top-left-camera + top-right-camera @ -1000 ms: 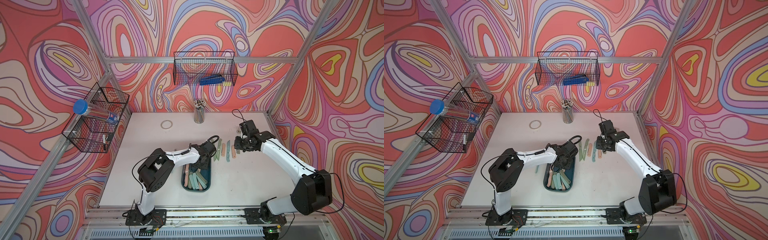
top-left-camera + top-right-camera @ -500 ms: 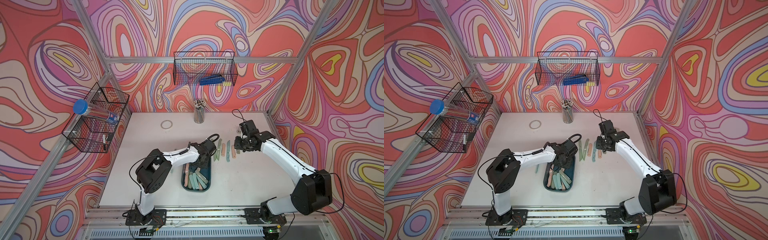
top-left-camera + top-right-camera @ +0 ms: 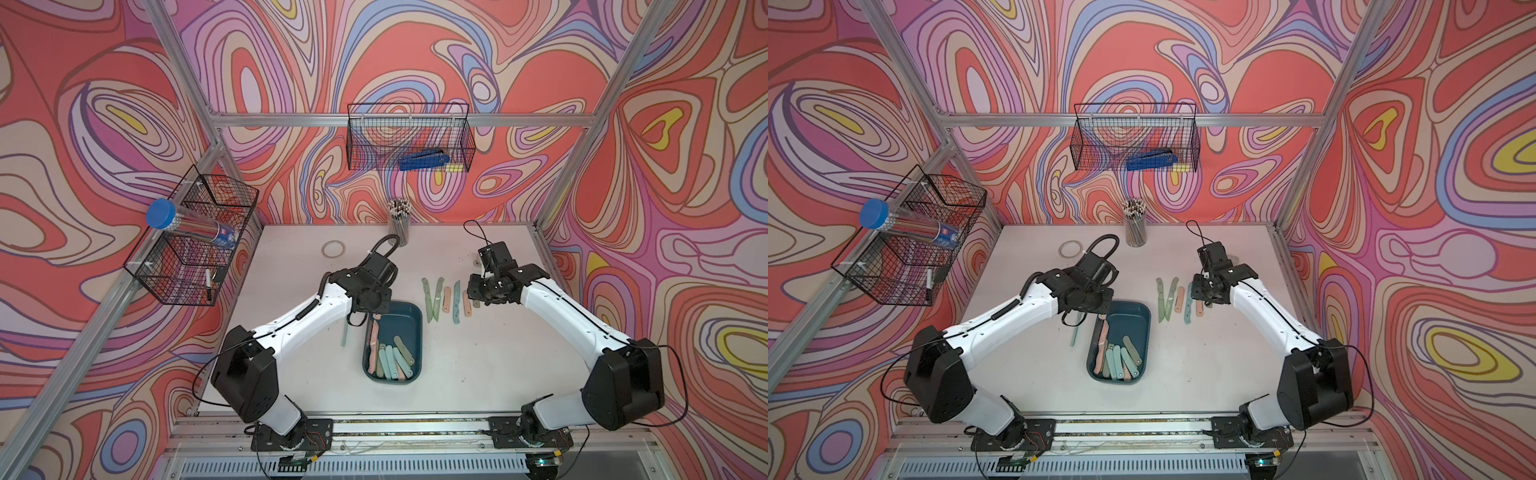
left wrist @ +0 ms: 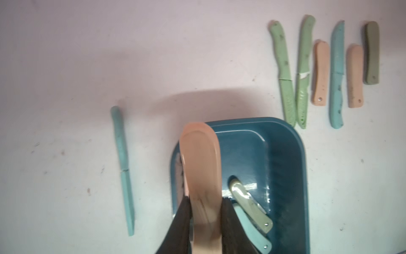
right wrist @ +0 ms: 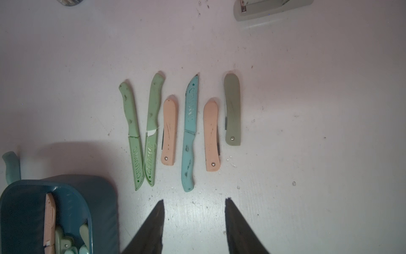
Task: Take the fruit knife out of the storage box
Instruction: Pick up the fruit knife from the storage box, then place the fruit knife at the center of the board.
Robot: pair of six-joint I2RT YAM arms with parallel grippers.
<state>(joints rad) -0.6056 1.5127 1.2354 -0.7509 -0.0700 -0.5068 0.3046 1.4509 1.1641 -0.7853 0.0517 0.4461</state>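
The storage box (image 3: 409,316) (image 3: 1136,316) (image 4: 282,154) (image 5: 24,198) is a dark teal tub at the table's middle, with several folded fruit knives (image 3: 392,361) (image 3: 1121,361) piled at its near end. My left gripper (image 3: 370,308) (image 3: 1090,308) (image 4: 205,204) hangs over the box's far left corner. It is shut on a pink fruit knife (image 4: 200,167) (image 3: 375,328), both fingers (image 4: 183,220) pressed on its sides. Whether the knife's free end touches the box I cannot tell. My right gripper (image 3: 478,291) (image 3: 1201,293) (image 5: 194,202) is open over bare table, beside a row of knives (image 3: 444,299) (image 5: 180,129).
A teal sheathed knife (image 3: 344,334) (image 4: 123,169) lies on the table just left of the box. At the back stand a pencil cup (image 3: 399,226) and a tape ring (image 3: 333,249). Black wire baskets hang on the back wall (image 3: 409,143) and left wall (image 3: 193,241).
My left gripper has shifted left along the far end of the storage box, still shut on the pink knife. The right arm has not moved.
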